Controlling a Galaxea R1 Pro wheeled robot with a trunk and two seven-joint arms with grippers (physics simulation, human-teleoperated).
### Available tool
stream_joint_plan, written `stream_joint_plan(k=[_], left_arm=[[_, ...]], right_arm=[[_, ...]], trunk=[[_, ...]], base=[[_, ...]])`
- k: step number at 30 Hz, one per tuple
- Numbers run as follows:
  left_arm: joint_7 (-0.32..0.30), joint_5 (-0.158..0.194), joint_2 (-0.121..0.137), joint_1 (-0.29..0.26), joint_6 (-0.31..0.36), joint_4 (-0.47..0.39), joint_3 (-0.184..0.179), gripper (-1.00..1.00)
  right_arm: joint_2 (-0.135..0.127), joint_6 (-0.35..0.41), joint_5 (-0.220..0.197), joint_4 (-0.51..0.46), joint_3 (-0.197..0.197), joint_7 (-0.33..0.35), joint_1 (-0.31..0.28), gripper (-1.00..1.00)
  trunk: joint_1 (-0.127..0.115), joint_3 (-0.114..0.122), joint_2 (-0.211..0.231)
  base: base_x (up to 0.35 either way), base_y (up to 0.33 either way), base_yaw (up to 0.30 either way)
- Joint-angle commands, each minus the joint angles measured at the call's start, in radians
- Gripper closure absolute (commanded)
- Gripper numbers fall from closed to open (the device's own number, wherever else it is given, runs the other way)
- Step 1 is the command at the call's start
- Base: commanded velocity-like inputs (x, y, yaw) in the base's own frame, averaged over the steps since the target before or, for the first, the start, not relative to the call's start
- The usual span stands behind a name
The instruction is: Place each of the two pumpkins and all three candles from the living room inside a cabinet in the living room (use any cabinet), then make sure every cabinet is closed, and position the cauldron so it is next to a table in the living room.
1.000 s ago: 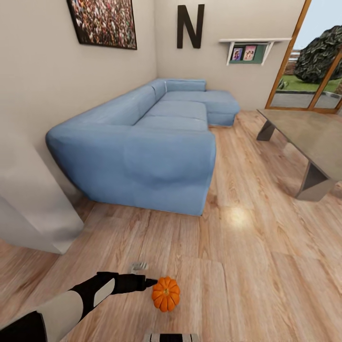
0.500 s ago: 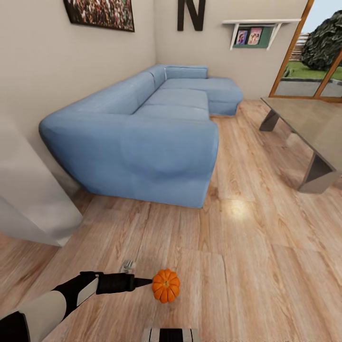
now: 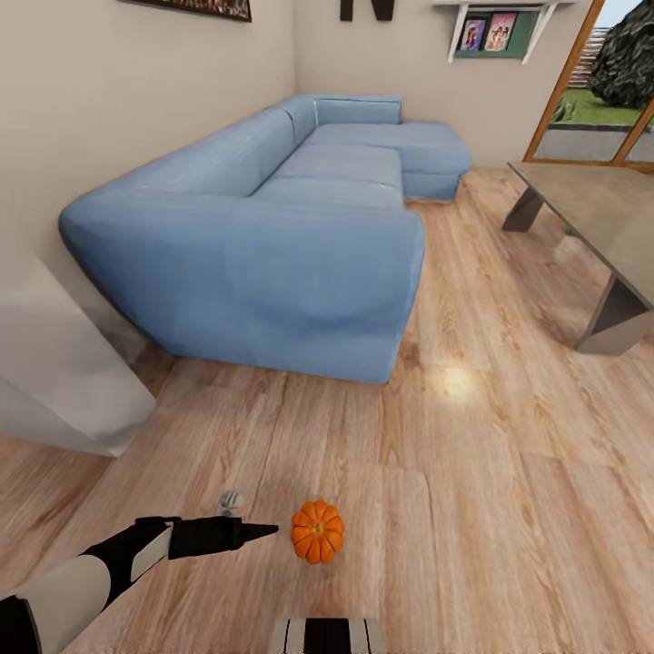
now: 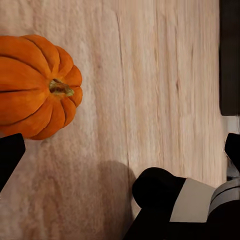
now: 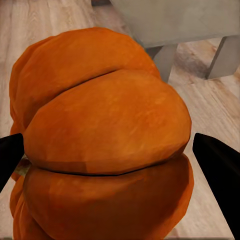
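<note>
A small orange ribbed pumpkin (image 3: 317, 531) sits on the wood floor just ahead of my base. My left gripper (image 3: 265, 530) hovers low beside it on the left, a short gap away. In the left wrist view the same pumpkin (image 4: 35, 85) lies off to one side, outside the open left gripper (image 4: 120, 150), whose black fingers (image 4: 10, 155) are spread wide. Another pumpkin (image 5: 105, 145) sits very close between the fingers of my right gripper (image 5: 110, 155), which is shut on it. The grey-brown table (image 3: 599, 204) stands at the right.
A long blue corner sofa (image 3: 272, 227) runs along the left wall ahead. A white slanted block (image 3: 54, 381) stands at the left. Glass doors (image 3: 590, 100) lie at the far right. Open floor (image 3: 490, 472) stretches between sofa and table.
The camera has moved, shifting the room upward in the picture. The left gripper's tip, close against the pumpkin a second ago, now stands a small gap away from it.
</note>
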Motion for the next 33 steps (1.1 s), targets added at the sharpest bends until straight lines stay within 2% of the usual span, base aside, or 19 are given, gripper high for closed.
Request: stream_joint_plan(k=[1,5,11,15,17,20,26,33], left_arm=[[-0.014,0.000,0.008,0.000,0.000,0.000,0.007,-1.00],[-0.058,0.000,0.022,-0.002,0.000,-0.006,0.024,-1.00],[-0.106,0.000,0.018,-0.027,0.002,-0.023,0.039,-1.00],[-0.117,-0.001,0.009,-0.061,0.002,-0.038,0.043,-1.00],[-0.118,-0.003,-0.005,-0.066,0.003,-0.047,0.041,-1.00],[-0.118,-0.004,-0.010,-0.067,0.002,-0.050,0.041,-1.00],[-0.124,-0.006,-0.011,-0.067,0.001,-0.052,0.041,-1.00],[-0.177,-0.007,-0.007,-0.067,0.000,-0.052,0.041,-1.00]], right_arm=[[0.000,-0.001,-0.001,0.000,0.000,0.000,0.000,1.00],[0.002,-0.001,-0.001,0.000,0.000,0.000,0.000,1.00],[0.002,-0.001,-0.001,0.001,0.000,-0.001,0.000,1.00],[0.002,-0.001,-0.001,0.002,0.000,-0.002,0.000,1.00],[0.003,-0.001,-0.001,0.002,0.000,-0.001,0.000,1.00],[0.003,-0.001,-0.001,0.002,0.000,0.000,0.000,1.00],[0.007,-0.001,-0.001,0.001,0.000,0.000,0.000,1.00],[0.013,-0.001,-0.001,0.000,0.000,0.000,0.000,1.00]], trunk=[[0.000,-0.004,0.000],[0.002,-0.019,-0.001],[0.005,-0.043,-0.003],[0.007,-0.058,-0.004],[0.008,-0.066,-0.004],[0.009,-0.077,-0.005],[0.012,-0.101,-0.006],[0.015,-0.128,-0.008]], base=[[0.000,0.000,0.000],[0.000,0.000,0.000],[0.000,0.000,0.000],[0.000,0.000,0.000],[0.000,0.000,0.000],[0.000,0.000,0.000],[0.000,0.000,0.000],[0.000,0.000,0.000]])
